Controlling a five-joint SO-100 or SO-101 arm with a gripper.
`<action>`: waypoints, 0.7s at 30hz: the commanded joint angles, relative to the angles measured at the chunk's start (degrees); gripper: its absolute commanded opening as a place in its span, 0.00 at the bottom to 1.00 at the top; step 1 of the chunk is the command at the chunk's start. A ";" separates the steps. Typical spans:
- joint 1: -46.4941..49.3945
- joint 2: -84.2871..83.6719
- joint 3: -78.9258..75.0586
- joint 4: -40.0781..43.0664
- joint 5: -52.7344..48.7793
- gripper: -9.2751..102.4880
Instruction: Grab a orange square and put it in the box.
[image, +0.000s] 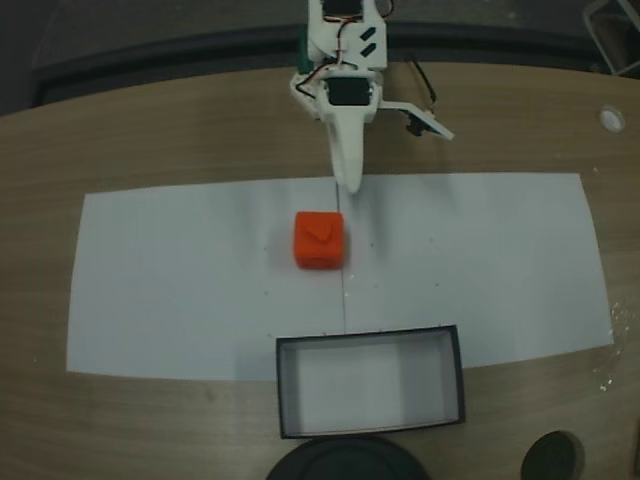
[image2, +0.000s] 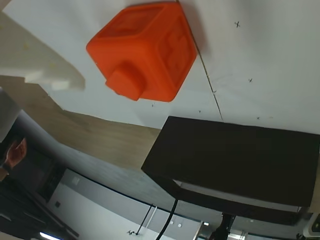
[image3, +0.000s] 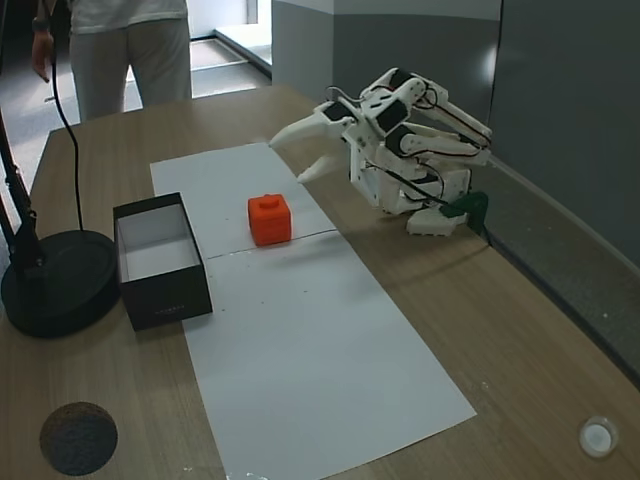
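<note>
Across the counter (image: 150, 150) lies white paper (image: 180, 290); the box (image: 370, 428) sits bottom centre in a fixed view, the orange square (image: 320, 240) mid-frame. Above it, the gripper (image: 385, 150) gapes wide, empty. Descending off-centre, I judge, could nudge the cube aside.

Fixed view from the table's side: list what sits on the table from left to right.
Round black base → black box → orange cube → white robot arm → small white cap.
</note>
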 joint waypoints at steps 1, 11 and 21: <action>0.53 -5.01 -5.19 -0.53 -0.44 0.37; 5.80 -45.79 -23.29 -0.97 -0.18 0.44; 5.71 -77.26 -34.10 -1.32 -0.62 0.44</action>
